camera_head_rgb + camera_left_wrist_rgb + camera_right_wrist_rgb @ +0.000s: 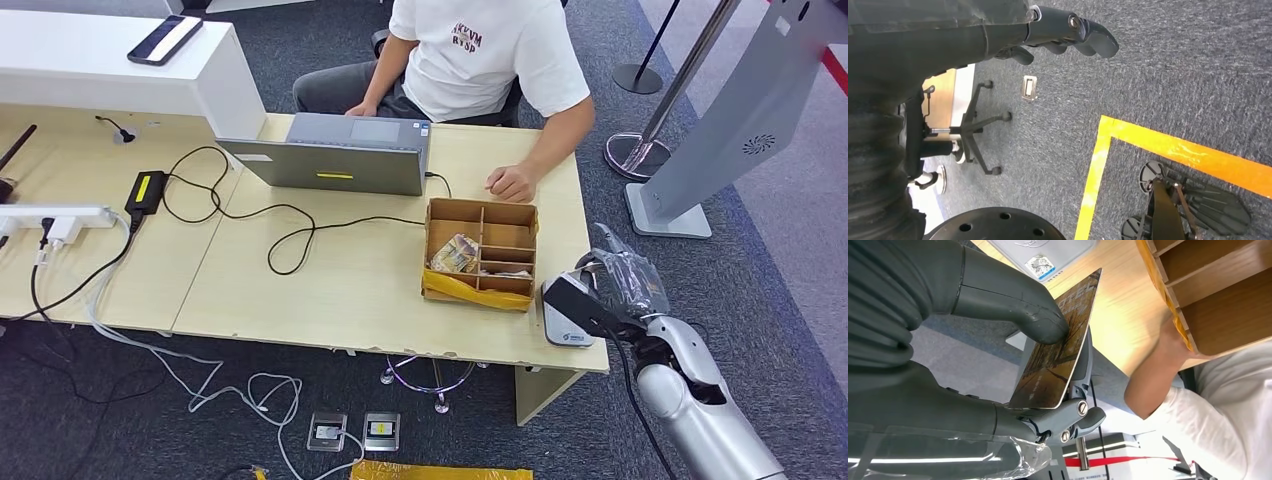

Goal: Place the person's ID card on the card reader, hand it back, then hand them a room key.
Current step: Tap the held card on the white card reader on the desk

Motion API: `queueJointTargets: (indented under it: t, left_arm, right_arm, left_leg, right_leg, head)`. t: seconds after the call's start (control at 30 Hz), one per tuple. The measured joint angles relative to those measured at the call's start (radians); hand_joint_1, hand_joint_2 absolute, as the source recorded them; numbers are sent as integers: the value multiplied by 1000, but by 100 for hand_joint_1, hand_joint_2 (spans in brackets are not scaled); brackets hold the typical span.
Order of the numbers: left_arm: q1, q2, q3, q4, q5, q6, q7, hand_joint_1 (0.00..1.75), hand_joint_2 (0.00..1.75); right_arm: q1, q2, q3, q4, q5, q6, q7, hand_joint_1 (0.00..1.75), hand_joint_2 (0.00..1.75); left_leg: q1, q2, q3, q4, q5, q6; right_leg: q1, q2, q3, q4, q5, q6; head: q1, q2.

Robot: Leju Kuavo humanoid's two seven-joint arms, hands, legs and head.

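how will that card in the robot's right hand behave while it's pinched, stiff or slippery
Likely stiff: the card stays flat in the right hand. Its glossy face may slip under the thumb. It looks thin, so probably light.

The scene is lit evenly and brightly from overhead, and only soft, short shadows are cast on the desk. A pale glare is seen on the desktop in the right wrist view, where the person's arm is blurred. The carpet is rendered sharply.
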Motion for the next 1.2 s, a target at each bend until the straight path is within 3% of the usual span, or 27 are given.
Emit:
queueJointTargets:
  t: [1.2]
  left_arm:
    - [0, -3, 13, 0, 11, 4, 0, 0, 175]
  right_arm:
    - [-1, 15, -39, 3, 0, 3, 0, 175, 175]
  left_leg:
    - [0, 0, 0, 0, 0, 0]
  right_leg:
    - [0, 0, 0, 0, 0, 0]
  head:
    - [0, 0]
